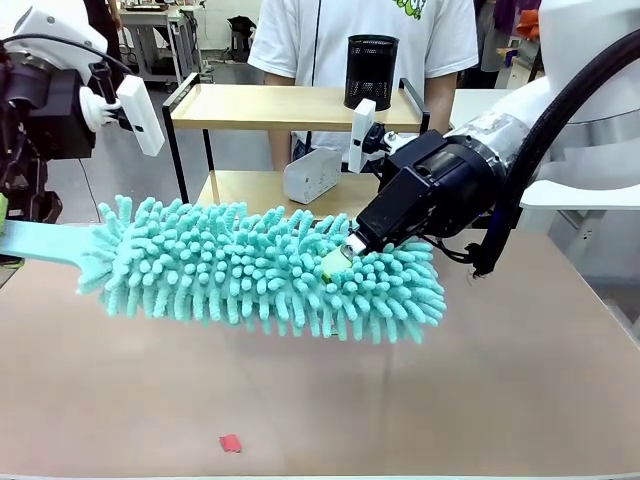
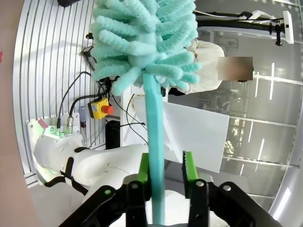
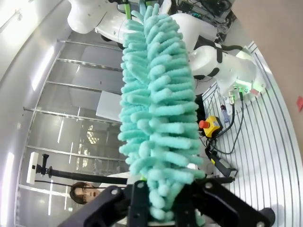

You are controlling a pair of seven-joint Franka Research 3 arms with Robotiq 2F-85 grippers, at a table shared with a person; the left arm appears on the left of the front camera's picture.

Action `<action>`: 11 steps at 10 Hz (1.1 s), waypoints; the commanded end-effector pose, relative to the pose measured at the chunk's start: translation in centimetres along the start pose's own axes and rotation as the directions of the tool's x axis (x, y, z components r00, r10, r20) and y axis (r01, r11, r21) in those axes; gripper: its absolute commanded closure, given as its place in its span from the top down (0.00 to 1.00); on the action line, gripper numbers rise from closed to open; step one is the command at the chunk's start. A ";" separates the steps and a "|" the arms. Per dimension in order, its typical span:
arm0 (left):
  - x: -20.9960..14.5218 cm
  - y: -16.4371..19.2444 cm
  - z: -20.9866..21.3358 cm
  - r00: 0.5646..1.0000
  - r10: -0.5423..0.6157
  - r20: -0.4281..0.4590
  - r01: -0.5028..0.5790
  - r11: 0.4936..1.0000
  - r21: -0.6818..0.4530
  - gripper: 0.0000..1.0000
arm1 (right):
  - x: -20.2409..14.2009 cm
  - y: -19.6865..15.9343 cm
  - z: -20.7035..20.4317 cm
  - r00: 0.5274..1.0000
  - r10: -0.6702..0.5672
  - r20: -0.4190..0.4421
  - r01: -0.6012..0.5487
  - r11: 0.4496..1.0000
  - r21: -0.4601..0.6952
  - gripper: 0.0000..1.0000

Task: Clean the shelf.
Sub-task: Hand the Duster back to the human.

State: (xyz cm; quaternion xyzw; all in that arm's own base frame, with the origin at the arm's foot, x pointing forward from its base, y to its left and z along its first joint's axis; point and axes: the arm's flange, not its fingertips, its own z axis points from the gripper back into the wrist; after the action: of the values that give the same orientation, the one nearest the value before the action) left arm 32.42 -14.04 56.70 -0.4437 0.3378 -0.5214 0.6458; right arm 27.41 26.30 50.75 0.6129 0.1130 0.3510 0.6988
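Nearest the camera: small red scrap [image 1: 231, 442] on the brown table [image 1: 420, 420], in front of the duster [image 1: 265, 268]. Duster a teal chenille head on a flat teal handle [image 2: 154, 156], held level above the table, between both arms. Left gripper [image 2: 164, 172] open around the handle, green pads either side; right gripper [image 1: 345, 255] closed into the head's far end, fingers buried in the fringe. Judged a right-gripper hold, steadying or passing the tool before any wiping. Shelf [image 1: 290, 105] behind the duster, beyond the table, untouched. On its top board a black mesh cup [image 1: 371, 70]; on the lower board a white box [image 1: 312, 175]. Both likely obstructions to a sweep. Person [image 1: 360, 35] standing directly behind the shelf.
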 end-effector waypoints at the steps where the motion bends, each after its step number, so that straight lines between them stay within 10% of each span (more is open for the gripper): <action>1: -0.8 -0.5 1.5 1.000 -0.001 0.013 0.001 1.000 -0.015 1.00 | -0.1 0.4 0.6 1.000 -0.018 0.002 0.018 0.999 0.028 0.00; 5: -7.4 -1.2 7.5 0.930 -0.004 0.368 0.004 1.000 0.001 1.00 | -2.0 2.2 5.4 1.000 -0.017 0.009 0.016 0.993 0.113 0.00; 8: -17.1 -0.6 11.2 0.688 0.019 0.725 -0.028 1.000 0.000 1.00 | -7.0 6.6 16.4 0.955 -0.006 0.297 0.001 1.000 0.015 0.00; 9: -19.1 -0.8 11.3 0.521 0.003 0.854 -0.010 1.000 0.003 1.00 | -9.5 8.4 20.9 0.871 0.022 0.490 -0.008 1.000 -0.030 0.00; 11: -18.6 1.2 11.3 0.291 0.036 0.956 -0.009 0.999 -0.035 1.00 | -14.0 9.5 27.1 0.556 0.077 0.828 0.039 0.992 -0.119 0.00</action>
State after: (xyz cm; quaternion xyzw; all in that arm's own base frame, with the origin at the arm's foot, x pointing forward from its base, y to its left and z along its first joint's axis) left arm 40.68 11.12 60.25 -0.6589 -0.0503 -0.1696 0.7311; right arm 29.10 -3.14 61.95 0.6748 -0.1380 0.1412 0.7111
